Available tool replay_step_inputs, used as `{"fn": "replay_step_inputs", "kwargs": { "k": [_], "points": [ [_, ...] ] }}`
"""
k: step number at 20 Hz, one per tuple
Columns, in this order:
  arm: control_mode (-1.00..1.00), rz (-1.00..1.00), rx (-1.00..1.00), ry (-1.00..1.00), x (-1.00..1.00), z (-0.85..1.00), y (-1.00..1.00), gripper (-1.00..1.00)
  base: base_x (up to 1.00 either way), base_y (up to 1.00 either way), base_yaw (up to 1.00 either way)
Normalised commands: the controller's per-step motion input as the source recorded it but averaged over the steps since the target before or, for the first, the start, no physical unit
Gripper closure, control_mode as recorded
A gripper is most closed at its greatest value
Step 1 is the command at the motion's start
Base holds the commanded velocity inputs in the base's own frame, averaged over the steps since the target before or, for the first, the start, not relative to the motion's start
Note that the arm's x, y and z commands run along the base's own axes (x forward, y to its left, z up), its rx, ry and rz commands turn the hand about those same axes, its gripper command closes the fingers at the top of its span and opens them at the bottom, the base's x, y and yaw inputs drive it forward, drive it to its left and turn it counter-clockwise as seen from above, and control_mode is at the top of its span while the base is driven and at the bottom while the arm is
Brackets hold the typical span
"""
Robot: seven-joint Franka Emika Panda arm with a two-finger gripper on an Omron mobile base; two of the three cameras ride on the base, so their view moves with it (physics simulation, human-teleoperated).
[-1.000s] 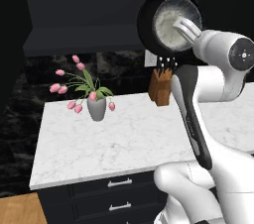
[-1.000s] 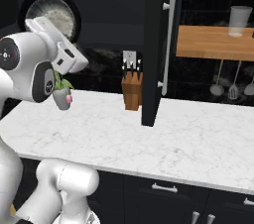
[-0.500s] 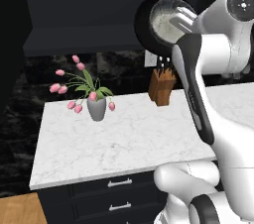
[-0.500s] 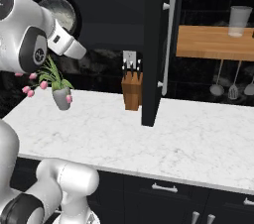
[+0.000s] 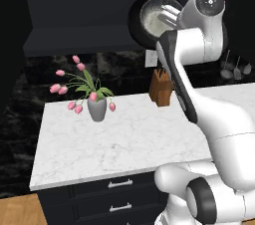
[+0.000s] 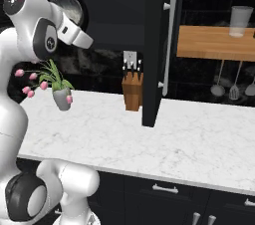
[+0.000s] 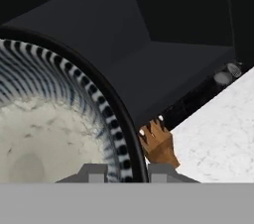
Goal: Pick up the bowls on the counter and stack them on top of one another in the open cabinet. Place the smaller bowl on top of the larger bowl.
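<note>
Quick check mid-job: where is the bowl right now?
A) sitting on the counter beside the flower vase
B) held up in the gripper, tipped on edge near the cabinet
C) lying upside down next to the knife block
B: the bowl is raised high on edge at the gripper, above the counter and beside the cabinet.

A grey vase of pink tulips (image 5: 97,108) is standing well left of a wooden knife block (image 5: 161,87), while a glass (image 6: 241,20) is sitting on a wooden shelf (image 6: 209,44) above hanging utensils (image 6: 234,87).

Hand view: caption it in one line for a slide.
Gripper clamps the bowl by its rim, tilted before the cabinet, above knife block and counter.
</note>
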Motion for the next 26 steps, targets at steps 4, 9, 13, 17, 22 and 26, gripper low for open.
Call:
{"fn": "replay_step_inputs", "kwargs": {
  "k": [4,9,13,17,22,26],
  "points": [
    [-1.00,-0.05,-0.08,0.05,0.82,0.00,0.10,1.00,0.00,0.00,0.00],
    [-1.00,-0.04,-0.04,0.12,0.57,0.00,0.04,1.00,0.00,0.00,0.00],
    [-1.00,-0.02,-0.01,0.10,0.55,-0.02,0.01,1.00,0.00,0.00,0.00],
    [-1.00,-0.02,-0.02,0.04,0.49,-0.01,0.00,1.00,0.00,0.00,0.00],
    [-1.00,-0.03,-0.04,0.00,0.39,-0.15,0.00,1.00,0.00,0.00,0.00],
    [-1.00,-0.03,-0.08,0.00,0.05,-0.55,0.00,1.00,0.00,0.00,0.00]
  ]
}}
